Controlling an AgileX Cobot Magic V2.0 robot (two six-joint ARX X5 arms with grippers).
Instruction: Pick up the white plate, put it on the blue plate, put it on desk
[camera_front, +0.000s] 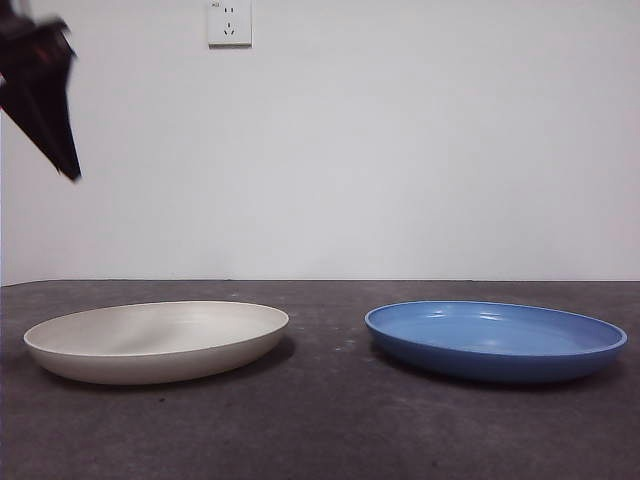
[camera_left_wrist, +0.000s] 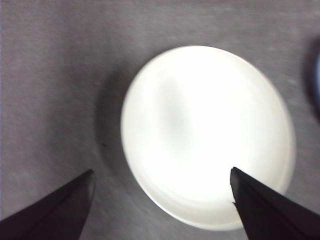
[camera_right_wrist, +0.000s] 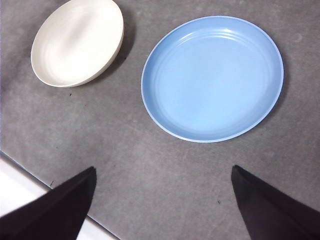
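The white plate lies on the desk at the left, and the blue plate lies apart from it at the right. My left gripper hangs high over the left edge; in the left wrist view it is open above the white plate, holding nothing. High over the desk, my right gripper is open, with the blue plate and white plate both below it.
A white wall with a socket stands behind the desk. The right wrist view shows the desk's edge and a pale floor strip beyond it.
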